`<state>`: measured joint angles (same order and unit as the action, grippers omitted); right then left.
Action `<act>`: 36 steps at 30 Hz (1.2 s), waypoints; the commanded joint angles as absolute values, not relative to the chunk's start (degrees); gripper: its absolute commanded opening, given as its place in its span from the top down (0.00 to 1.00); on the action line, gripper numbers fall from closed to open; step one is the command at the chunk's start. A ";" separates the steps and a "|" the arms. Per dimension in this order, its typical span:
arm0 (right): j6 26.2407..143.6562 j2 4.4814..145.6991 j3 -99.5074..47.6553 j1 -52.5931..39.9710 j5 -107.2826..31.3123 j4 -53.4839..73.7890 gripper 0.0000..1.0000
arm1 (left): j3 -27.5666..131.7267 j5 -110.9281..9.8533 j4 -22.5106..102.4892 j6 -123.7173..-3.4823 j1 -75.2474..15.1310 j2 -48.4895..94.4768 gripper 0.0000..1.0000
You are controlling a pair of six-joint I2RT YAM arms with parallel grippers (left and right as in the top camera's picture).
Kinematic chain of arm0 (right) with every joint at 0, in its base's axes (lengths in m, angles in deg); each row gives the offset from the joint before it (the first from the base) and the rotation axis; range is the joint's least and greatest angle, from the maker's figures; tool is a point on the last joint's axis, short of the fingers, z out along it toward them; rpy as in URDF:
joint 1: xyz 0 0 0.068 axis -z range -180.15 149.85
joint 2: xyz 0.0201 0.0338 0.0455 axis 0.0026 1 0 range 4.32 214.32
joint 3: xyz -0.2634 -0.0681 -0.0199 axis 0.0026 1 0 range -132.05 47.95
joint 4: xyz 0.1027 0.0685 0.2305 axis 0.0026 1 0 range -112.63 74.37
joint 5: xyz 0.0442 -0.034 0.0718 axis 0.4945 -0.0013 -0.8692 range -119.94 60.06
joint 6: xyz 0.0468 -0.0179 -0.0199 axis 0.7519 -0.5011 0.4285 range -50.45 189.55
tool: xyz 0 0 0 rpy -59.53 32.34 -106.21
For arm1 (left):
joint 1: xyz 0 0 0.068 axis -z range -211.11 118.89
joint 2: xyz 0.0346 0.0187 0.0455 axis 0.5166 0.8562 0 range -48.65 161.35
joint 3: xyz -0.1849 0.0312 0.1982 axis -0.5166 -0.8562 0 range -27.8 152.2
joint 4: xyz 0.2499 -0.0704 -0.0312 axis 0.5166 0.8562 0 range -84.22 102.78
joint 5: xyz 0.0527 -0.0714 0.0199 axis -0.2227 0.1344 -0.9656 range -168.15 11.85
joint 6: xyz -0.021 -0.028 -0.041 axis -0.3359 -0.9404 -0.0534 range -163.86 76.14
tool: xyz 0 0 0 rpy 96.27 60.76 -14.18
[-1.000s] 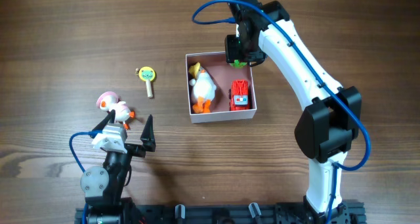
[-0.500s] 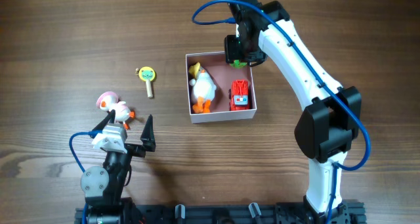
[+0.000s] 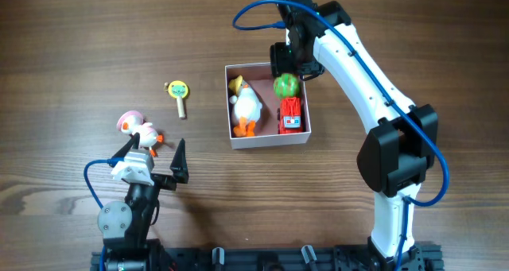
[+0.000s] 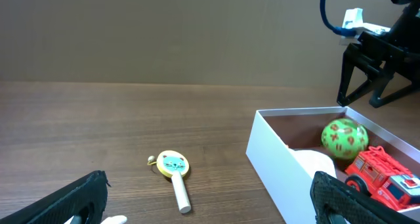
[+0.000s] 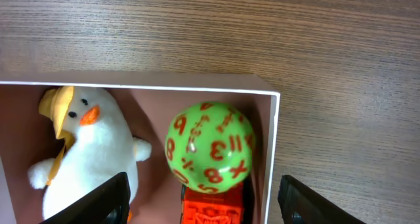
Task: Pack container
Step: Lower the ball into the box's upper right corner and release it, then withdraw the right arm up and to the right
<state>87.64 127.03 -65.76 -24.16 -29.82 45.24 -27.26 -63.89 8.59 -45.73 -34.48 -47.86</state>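
Pink-lined container (image 3: 269, 139) on the desk (image 3: 79, 48) holds three toys: white duck (image 3: 246, 104), red truck (image 3: 291, 117), green numbered ball (image 3: 286, 86). Two lie outside: cat rattle (image 3: 179, 90), pink bird (image 3: 135, 127). Right tool (image 3: 289, 68) above it and left tool (image 4: 210, 207) gape empty.

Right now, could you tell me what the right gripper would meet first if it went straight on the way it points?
The right gripper would most likely meet the ball first. It lies dead ahead in the wrist view, by the truck in the container.
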 commanded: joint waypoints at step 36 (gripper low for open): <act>97.95 123.27 -70.31 10.35 -22.46 54.84 0.00 | -27.48 -64.04 8.85 -46.06 -34.22 -48.27 0.00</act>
<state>97.65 125.35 -72.30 8.15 -20.36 54.51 -27.26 -63.89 8.61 -45.73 -34.48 -47.86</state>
